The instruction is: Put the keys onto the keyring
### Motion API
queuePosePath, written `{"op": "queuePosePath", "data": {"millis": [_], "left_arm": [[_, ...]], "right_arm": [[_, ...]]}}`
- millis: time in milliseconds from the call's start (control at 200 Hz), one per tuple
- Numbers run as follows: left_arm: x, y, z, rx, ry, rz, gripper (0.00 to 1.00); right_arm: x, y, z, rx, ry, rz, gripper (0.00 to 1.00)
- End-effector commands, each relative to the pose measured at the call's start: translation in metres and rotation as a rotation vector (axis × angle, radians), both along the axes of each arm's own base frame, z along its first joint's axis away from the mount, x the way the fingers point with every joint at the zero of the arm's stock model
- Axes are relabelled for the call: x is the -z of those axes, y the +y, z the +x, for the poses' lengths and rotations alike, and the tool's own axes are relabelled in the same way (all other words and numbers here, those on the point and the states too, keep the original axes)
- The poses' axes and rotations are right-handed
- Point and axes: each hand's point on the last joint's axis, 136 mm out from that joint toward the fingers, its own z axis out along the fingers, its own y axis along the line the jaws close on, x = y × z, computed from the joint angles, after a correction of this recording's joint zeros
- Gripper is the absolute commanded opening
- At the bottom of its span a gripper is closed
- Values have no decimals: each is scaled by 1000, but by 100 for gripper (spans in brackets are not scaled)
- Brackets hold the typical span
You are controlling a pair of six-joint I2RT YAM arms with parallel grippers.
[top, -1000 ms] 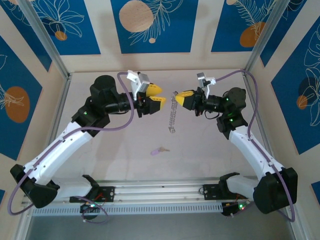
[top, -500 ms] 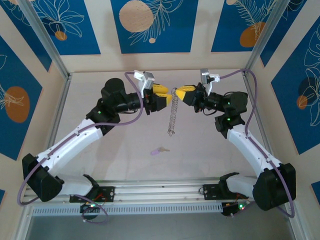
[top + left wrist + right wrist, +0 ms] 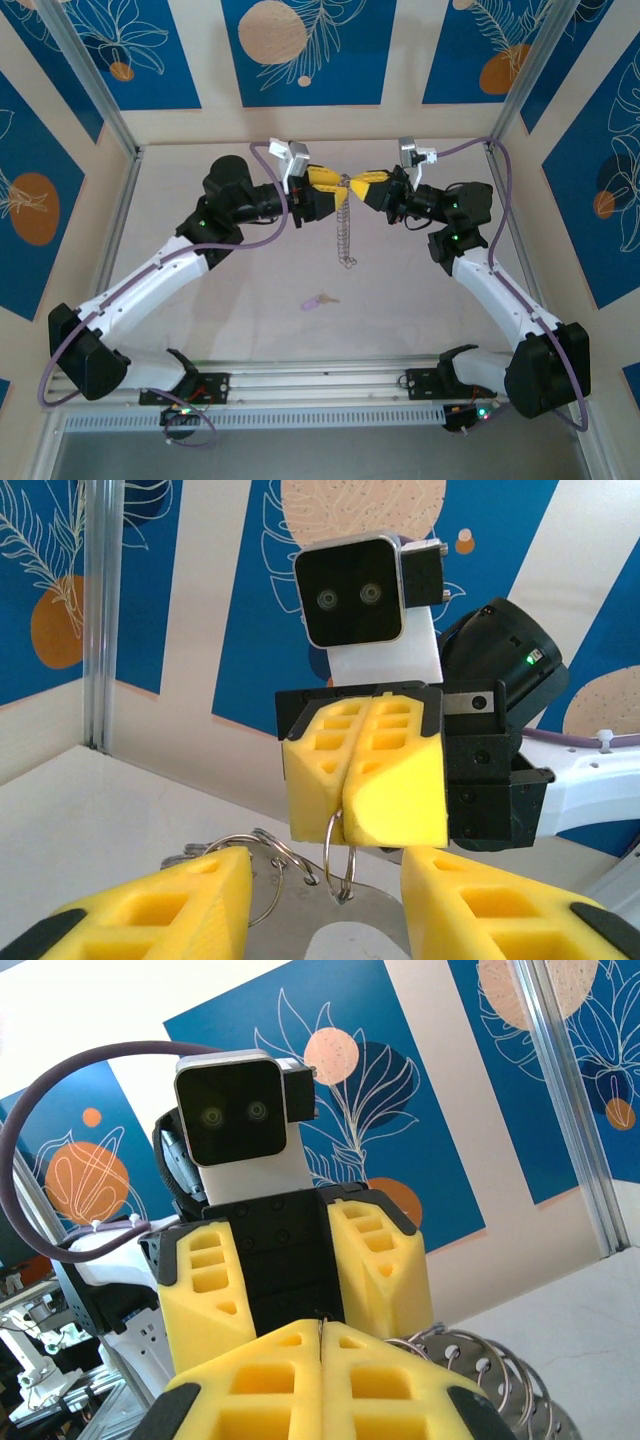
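Quick status on the keyring job.

Top view: both arms are raised and meeting nose to nose over the far half of the table [image 3: 400, 320]. The keyring [image 3: 346, 232] hangs down in the air from where the left gripper [image 3: 332, 184] and right gripper [image 3: 362, 186] come together. It dangles edge-on, like a chain of tiny loops. The key [image 3: 319, 300] with the lilac head lies flat on the table, well apart from the ring and nearer the arm bases. Nothing is touching it.

Left wrist view: the right gripper [image 3: 345, 820] faces me with its jaws pressed fully together, pinching one small loop of the keyring [image 3: 262, 865]. My left gripper [image 3: 325, 880] has its jaws roughly half open on either side of the ring's top. I can't see them gripping anything.

Right wrist view: same story from the other side. The right gripper [image 3: 320, 1345] is closed tight, the left gripper [image 3: 290, 1290] opposite has its jaws spread, and the ring's loops [image 3: 485, 1370] fan out just beside my fingers.

So I'd say we're early on. The ring is lifted and looks set for a handover or a two-handed hold. The key isn't picked up, let alone threaded, so the real work is all left to do.
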Motion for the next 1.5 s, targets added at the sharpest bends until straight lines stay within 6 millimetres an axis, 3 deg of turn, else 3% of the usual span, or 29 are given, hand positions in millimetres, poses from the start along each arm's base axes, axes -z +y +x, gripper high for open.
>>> {"op": "queuePosePath", "data": {"millis": [0, 200, 345, 560, 675, 720, 810, 1030, 1495], "left_arm": [[-13, 2, -2, 19, -26, -35, 43], [-15, -1, -1, 36, -21, -54, 41], [-19, -6, -7, 98, -19, -83, 26], [-21, -6, -14, 168, -9, -120, 32], [-25, -4, -18, 207, -9, -146, 23], [-27, -3, -18, 214, -8, -157, 25], [-28, 2, -15, 201, -1, -180, 38], [-25, 8, -9, 185, 13, -181, 38], [-11, -1, -4, 223, 59, -160, 36]], "right_arm": [[-12, -2, -4, 15, -43, 30, 0], [-13, -2, -6, 12, -45, 30, 0], [-12, -2, -7, 13, -44, 30, 0], [-12, -4, -6, 24, -47, 31, 0], [-12, -5, -5, 30, -45, 32, 0], [-12, -5, -4, 32, -43, 32, 0], [-12, -7, -4, 40, -42, 32, 0], [-13, -9, -5, 46, -47, 32, 0], [-13, -11, -6, 51, -49, 33, 0]]}}
